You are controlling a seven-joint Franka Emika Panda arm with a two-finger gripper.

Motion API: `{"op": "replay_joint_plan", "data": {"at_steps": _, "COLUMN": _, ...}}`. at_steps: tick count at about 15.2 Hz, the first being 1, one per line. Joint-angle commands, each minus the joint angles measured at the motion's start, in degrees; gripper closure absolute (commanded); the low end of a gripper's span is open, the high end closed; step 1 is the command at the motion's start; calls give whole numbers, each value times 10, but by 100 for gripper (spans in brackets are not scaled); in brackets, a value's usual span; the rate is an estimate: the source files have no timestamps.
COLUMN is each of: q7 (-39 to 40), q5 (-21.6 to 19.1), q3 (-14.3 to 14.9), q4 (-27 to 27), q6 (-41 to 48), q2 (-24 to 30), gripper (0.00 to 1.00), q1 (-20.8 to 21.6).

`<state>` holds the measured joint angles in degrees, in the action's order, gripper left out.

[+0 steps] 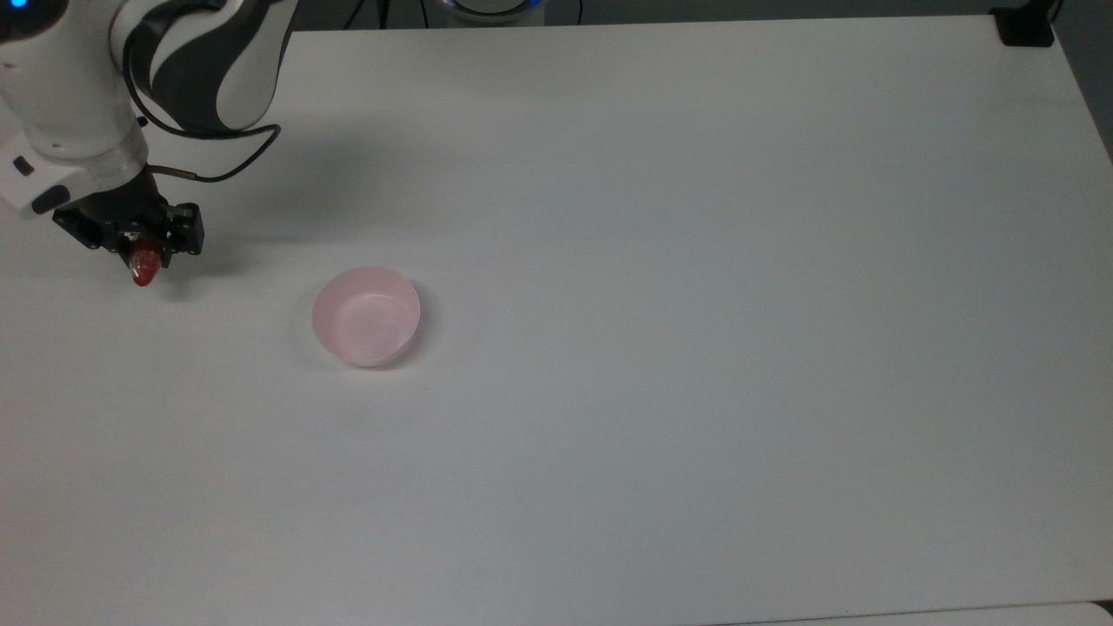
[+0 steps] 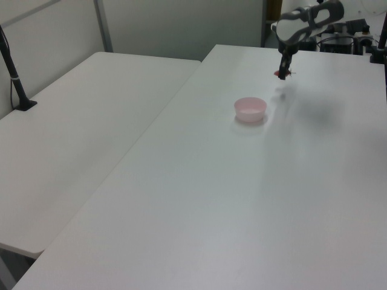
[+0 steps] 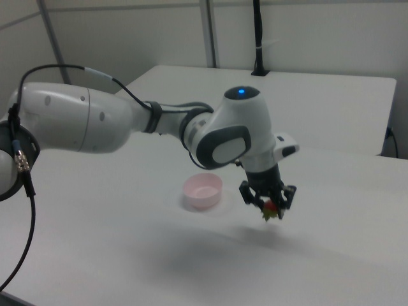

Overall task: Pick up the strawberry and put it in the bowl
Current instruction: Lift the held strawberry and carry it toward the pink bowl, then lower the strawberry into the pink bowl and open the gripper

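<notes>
My gripper (image 1: 142,252) (image 3: 271,205) (image 2: 282,71) is shut on the small red strawberry (image 1: 144,263) (image 3: 271,208) (image 2: 279,74) and holds it in the air above the white table (image 1: 696,348), tip pointing to the left view's left; its shadow lies on the table below. The pale pink bowl (image 1: 366,316) (image 2: 250,109) (image 3: 203,190) stands empty on the table, to the right of the gripper in the top view and to its left in the right view.
A second white table (image 2: 78,139) adjoins on the left view's left, with a black post (image 2: 13,72) clamped on it. A black mount (image 1: 1024,26) sits at the top view's far right corner. The arm's white links (image 3: 127,121) reach over the table.
</notes>
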<state>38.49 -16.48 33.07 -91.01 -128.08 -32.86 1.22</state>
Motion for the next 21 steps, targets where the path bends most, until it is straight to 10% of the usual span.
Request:
{"op": "replay_joint_plan", "data": {"at_steps": 1, "q7": -26, "q5": -28, "q3": 0, "q4": 10, "q6": 2, "q2": 31, "gripper": 62, "q1": 42}}
{"op": "replay_joint_plan", "data": {"at_steps": 11, "q7": -121, "q5": 0, "q3": -2, "q4": -7, "q6": 71, "q2": 36, "gripper": 60, "q1": 186}}
{"op": "replay_joint_plan", "data": {"at_steps": 16, "q7": -121, "q5": 29, "q3": -8, "q4": -22, "q6": 75, "q2": 33, "gripper": 0, "q1": 179}}
{"op": "replay_joint_plan", "data": {"at_steps": 21, "q7": -233, "q5": 70, "q3": -26, "q4": -15, "q6": 112, "q2": 82, "gripper": 0, "q1": 175}}
